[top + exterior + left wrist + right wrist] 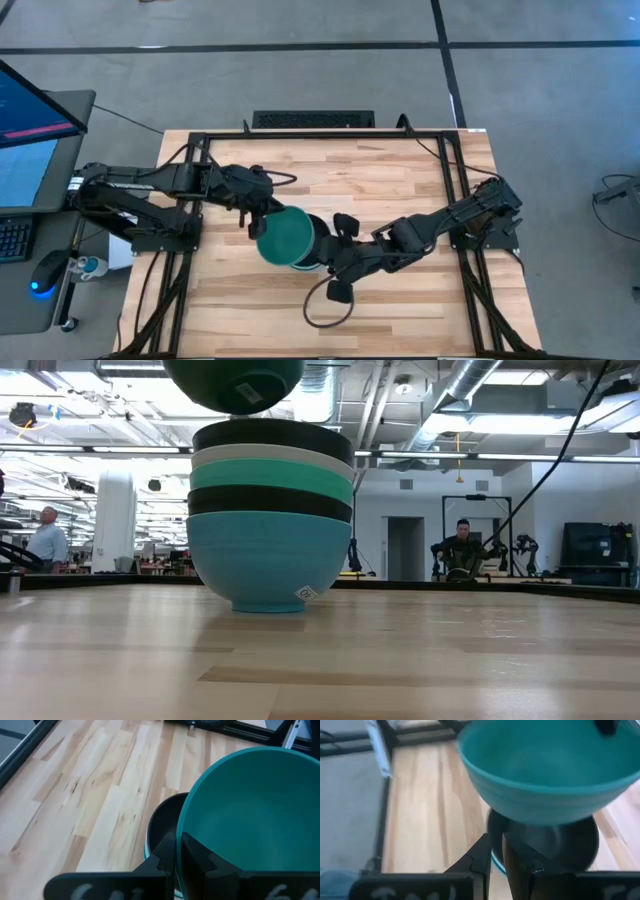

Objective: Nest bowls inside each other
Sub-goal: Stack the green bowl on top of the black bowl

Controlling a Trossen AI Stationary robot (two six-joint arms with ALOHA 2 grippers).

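Tabletop (400, 190) is carrying the stack (270, 520) of five nested bowls at center. Left fingers (177, 852) are pinching the teal bowl (286, 236) by its rim, holding it just above the stack. Right fingers (496, 855) are above the stack's top black bowl (555, 842).

Pale wooden plank surface (450, 660) bordered by a dark frame (320, 134). A stack of bowls (270, 525) rests directly on it, blue bowl (265, 565) lowest.
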